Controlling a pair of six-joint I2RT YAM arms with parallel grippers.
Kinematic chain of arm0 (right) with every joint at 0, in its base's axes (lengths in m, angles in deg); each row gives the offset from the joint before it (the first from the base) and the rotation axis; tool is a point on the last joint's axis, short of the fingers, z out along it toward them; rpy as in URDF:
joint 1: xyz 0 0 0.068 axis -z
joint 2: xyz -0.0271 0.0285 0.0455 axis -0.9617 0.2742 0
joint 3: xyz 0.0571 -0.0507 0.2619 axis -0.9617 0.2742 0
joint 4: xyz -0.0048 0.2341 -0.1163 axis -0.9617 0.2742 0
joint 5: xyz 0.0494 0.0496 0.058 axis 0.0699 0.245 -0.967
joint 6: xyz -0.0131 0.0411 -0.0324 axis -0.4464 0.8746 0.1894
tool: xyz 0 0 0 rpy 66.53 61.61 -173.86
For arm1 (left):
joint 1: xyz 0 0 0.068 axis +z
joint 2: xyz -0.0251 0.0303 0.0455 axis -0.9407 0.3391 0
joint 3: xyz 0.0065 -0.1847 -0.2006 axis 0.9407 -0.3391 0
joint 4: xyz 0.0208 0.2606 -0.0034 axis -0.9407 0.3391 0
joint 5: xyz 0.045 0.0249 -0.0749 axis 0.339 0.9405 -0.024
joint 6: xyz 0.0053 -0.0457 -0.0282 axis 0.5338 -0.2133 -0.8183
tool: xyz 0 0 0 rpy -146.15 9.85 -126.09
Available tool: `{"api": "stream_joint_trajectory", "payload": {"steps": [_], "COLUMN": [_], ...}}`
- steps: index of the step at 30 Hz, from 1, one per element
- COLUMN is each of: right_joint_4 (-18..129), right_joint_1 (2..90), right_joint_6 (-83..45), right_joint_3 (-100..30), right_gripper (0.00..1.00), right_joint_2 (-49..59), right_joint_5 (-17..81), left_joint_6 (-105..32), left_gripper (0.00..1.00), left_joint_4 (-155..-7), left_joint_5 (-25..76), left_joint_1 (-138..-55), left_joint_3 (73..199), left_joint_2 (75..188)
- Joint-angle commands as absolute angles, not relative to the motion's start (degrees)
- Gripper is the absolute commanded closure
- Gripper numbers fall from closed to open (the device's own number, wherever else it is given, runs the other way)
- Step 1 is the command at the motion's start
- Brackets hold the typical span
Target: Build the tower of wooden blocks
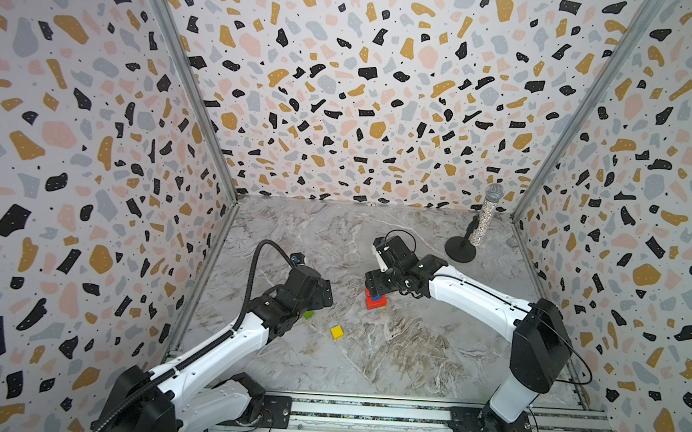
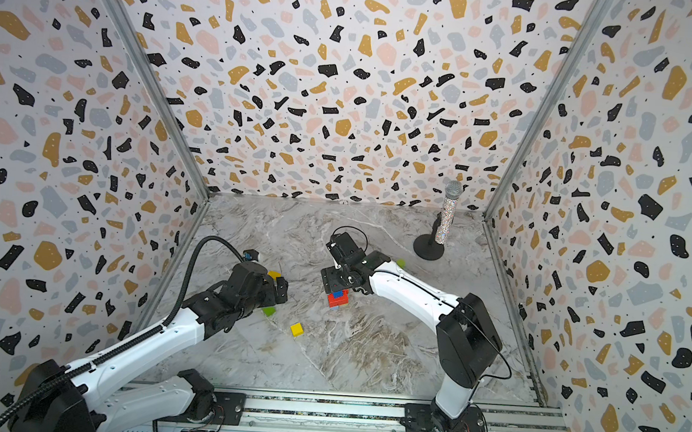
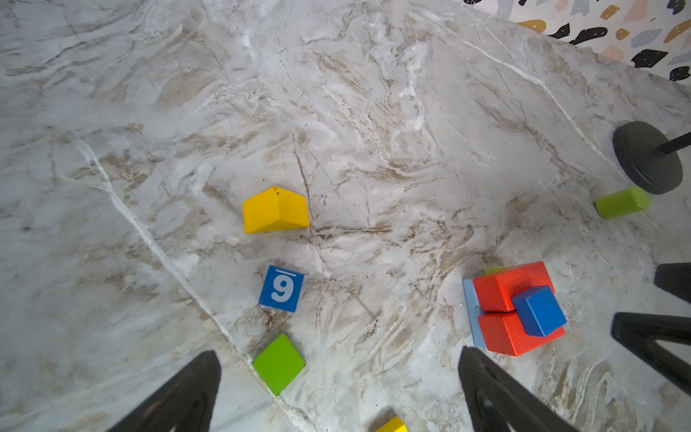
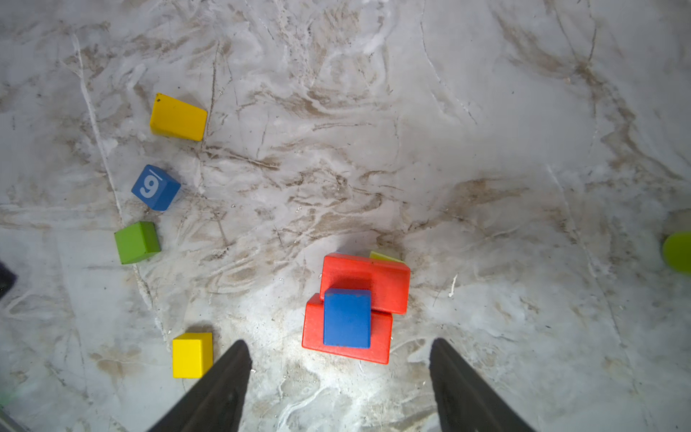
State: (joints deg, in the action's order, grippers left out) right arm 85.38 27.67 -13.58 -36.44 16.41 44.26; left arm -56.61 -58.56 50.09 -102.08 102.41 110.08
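The tower [image 1: 375,300] [image 2: 337,298] stands mid-table: a blue block [image 4: 347,318] lies on two red bricks [image 4: 368,278] over a light blue slab [image 3: 472,314]. My right gripper [image 4: 338,342] [image 1: 375,286] hovers just above it, open, holding nothing. My left gripper [image 3: 338,355] [image 1: 324,294] is wide open and empty to the left. Loose wood blocks lie around: a green cube [image 3: 279,363] [image 4: 137,242], a blue "9" cube [image 3: 281,288] [image 4: 155,187], a yellow brick [image 3: 276,210] [image 4: 178,117], a yellow cube [image 1: 337,332] [image 4: 192,355] and a green cylinder [image 3: 621,202] [image 2: 400,263].
A glittery silver microphone [image 1: 488,216] on a black round stand [image 1: 460,250] [image 3: 648,157] stands at the back right. Patterned walls close the table on three sides. A metal rail [image 1: 364,410] runs along the front edge.
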Motion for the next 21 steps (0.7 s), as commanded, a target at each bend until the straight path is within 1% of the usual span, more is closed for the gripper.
{"api": "stream_joint_trajectory", "payload": {"steps": [1,4,11,21], "right_joint_4": [87.0,87.1,87.4,88.1], "right_joint_1": [27.5,27.3,27.2,26.3], "right_joint_6": [-14.2,-14.0,-13.6,-14.0], "right_joint_3": [-36.2,-36.5,-37.1,-38.6], "right_gripper": [0.19,0.16,0.16,0.13], "right_joint_2": [17.8,19.3,22.4,25.7], "right_joint_5": [45.1,45.4,45.4,45.0], "left_joint_6": [-57.1,-57.1,-57.0,-55.9], "left_gripper": [0.00,0.00,0.00,0.00], "left_joint_4": [-58.3,-59.0,-61.0,-61.7], "left_joint_5": [51.5,51.3,50.6,49.8], "left_joint_1": [-101.8,-101.8,-101.6,-100.5], "left_joint_3": [102.3,101.4,99.7,98.9], "left_joint_2": [109.6,109.5,109.3,108.6]}}
